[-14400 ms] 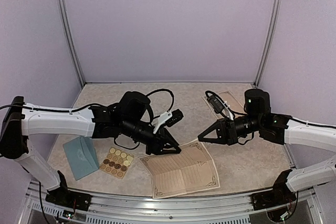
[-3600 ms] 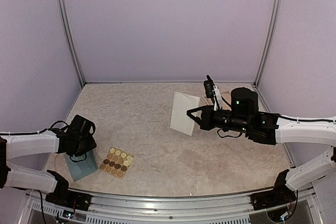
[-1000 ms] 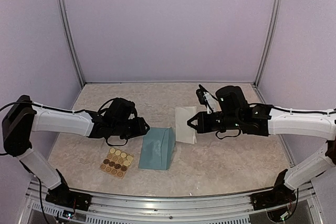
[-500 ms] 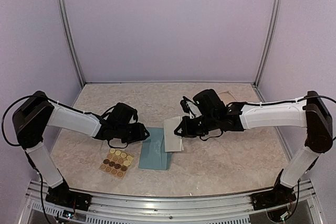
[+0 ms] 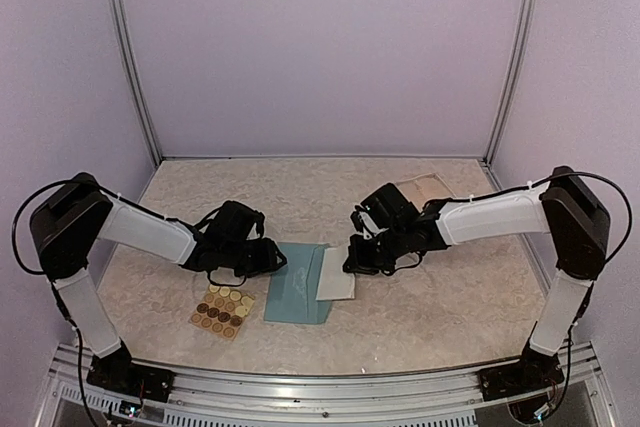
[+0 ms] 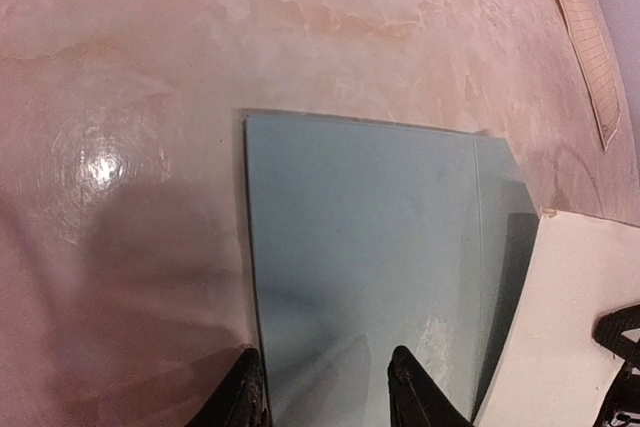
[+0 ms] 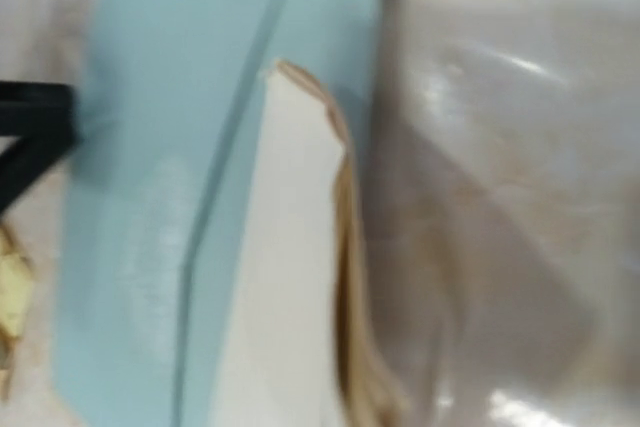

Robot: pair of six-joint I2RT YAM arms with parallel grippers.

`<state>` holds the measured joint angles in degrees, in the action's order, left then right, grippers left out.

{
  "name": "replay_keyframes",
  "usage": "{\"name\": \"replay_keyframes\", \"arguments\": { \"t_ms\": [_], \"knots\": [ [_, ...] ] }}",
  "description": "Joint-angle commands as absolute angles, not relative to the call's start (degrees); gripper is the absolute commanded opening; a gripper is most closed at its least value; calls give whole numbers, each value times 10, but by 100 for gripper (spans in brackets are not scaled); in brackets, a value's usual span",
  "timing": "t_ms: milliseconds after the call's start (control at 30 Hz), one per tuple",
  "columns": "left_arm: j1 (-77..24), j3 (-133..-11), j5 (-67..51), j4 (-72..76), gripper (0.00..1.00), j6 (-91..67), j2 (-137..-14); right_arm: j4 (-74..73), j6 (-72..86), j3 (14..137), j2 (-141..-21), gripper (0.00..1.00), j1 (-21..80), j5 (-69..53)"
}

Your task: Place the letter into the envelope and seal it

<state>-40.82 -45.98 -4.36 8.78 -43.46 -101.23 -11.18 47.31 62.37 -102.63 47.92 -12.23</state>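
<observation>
The teal-blue envelope (image 5: 296, 285) lies flat on the table in the middle of the top view. My left gripper (image 5: 274, 259) is at its left end, low over it. In the left wrist view the envelope (image 6: 370, 247) fills the middle. The left gripper (image 6: 325, 402) stands open, one finger at the envelope's edge and the other over its face. The folded cream letter (image 5: 337, 275) rests with its left edge on the envelope's right end, and my right gripper (image 5: 352, 257) is shut on it. In the right wrist view the letter (image 7: 290, 277) overlaps the envelope (image 7: 160, 147); that gripper's own fingers are hidden.
A tan sheet of round stickers (image 5: 222, 310) lies left of the envelope near the front. Another cream sheet (image 5: 420, 190) lies at the back right, behind the right arm. The table's front rail (image 5: 320, 379) runs just below.
The right arm has swung left and down, bringing the letter onto the envelope's right end. The envelope has gone from the table's left side to the middle. The left jaws have widened.
</observation>
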Motion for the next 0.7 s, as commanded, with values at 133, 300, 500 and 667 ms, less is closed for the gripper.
{"name": "replay_keyframes", "arguments": {
  "t_ms": [133,300,500,667],
  "knots": [
    [-421,-444,-37,84,39,-440,-1029,-155,464,655,-1073,0,470,-107],
    [-427,-445,-36,83,38,-440,-1032,-155,460,674,-1096,0,470,-120],
    [-431,-445,-39,83,38,-441,-1036,-156,458,693,-1120,0,470,-126],
    [-433,-445,-39,83,38,-441,-1034,-158,455,707,-1132,0,470,-128]
  ]
}}
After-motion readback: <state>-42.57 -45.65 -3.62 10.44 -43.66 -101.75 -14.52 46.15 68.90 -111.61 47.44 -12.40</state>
